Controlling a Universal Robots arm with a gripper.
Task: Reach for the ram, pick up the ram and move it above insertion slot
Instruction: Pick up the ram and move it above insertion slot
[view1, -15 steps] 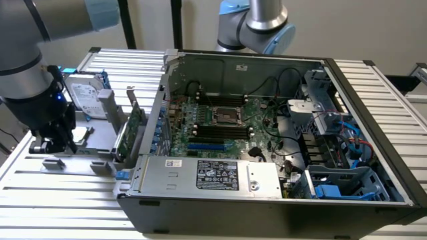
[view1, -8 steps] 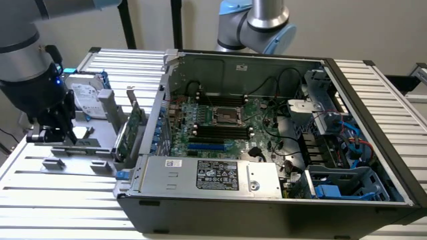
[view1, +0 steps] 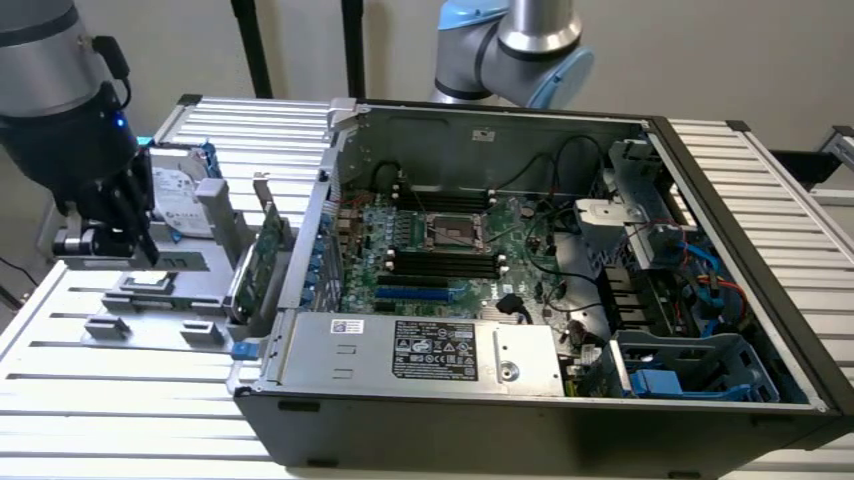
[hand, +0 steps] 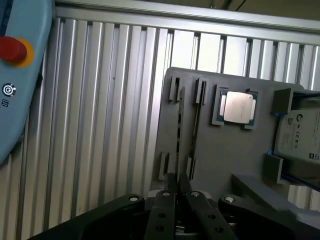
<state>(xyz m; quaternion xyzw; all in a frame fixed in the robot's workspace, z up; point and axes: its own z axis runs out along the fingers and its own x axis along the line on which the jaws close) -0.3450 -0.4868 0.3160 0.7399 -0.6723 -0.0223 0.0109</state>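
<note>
The ram (hand: 179, 125) is held on edge in my gripper above a grey holder plate (hand: 220, 155), showing as a thin dark strip, with a second alike strip (hand: 196, 117) beside it. My gripper (hand: 176, 184) hangs above the plate's near end with its fingers closed on the ram. In the exterior view the gripper (view1: 120, 250) is over the holder at that view's left, outside the computer case. The insertion slot is one of several parallel long black sockets (view1: 441, 262) on the motherboard, below the square processor socket (view1: 451, 230).
On the holder lie a silver processor chip (hand: 237, 106) and a hard drive (hand: 300, 135). A tall green expansion card (view1: 267, 250) stands between gripper and case wall (view1: 314, 240). A short blue slot (view1: 414, 295) and power supply (view1: 427, 350) sit near the sockets. A pendant's red button (hand: 12, 50) shows.
</note>
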